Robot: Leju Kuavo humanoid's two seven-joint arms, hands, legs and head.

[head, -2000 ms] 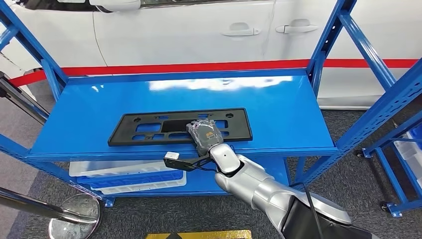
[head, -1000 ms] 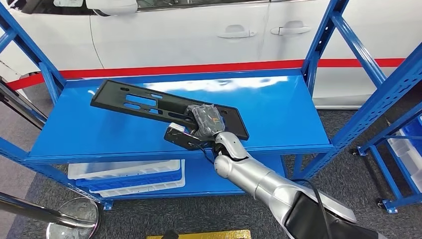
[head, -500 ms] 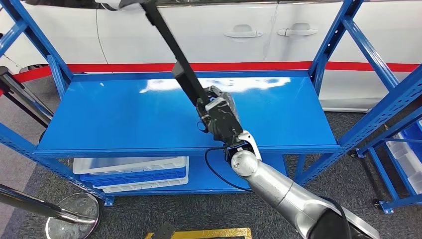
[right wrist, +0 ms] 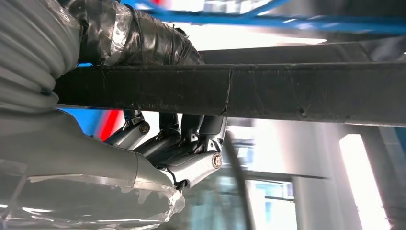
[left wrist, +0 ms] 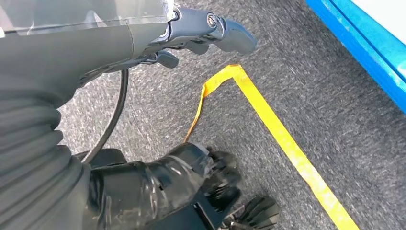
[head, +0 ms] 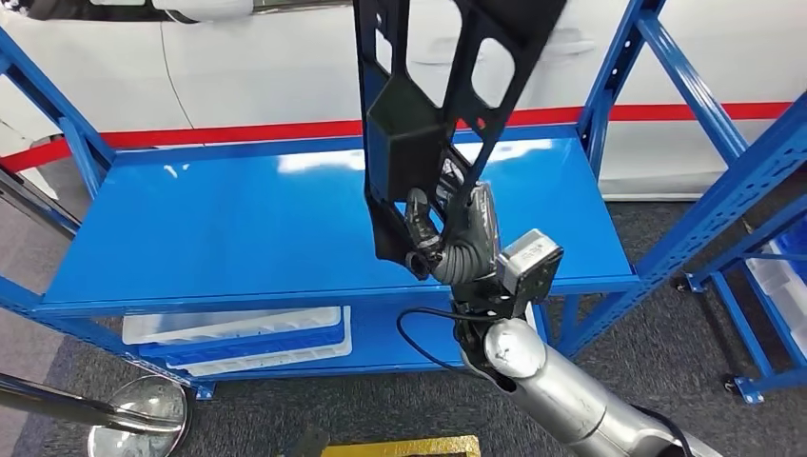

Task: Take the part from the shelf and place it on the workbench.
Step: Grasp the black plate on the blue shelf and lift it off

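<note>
The part [head: 409, 124] is a long black plastic plate with cut-outs. It stands nearly upright in the air over the blue shelf [head: 219, 238], its upper end past the picture's top. My right hand [head: 455, 238] grips its lower end from the near side. In the right wrist view the part [right wrist: 297, 91] crosses as a dark bar, pinched between the taped thumb and the darker fingers [right wrist: 191, 139] of the right hand [right wrist: 158, 153]. My left hand [left wrist: 158, 43] hangs over the grey carpet, its fingers apart and holding nothing.
A white car and a red barrier belt stand behind the shelf. White and blue bins [head: 247, 338] lie on the lower shelf. Another blue rack [head: 742, 171] rises at the right. A chrome post base [head: 143, 414] and yellow floor tape [head: 400, 446] lie near.
The part lay flat on the shelf under my right hand. My right hand lifted it and swung it up, and it now stands nearly upright.
</note>
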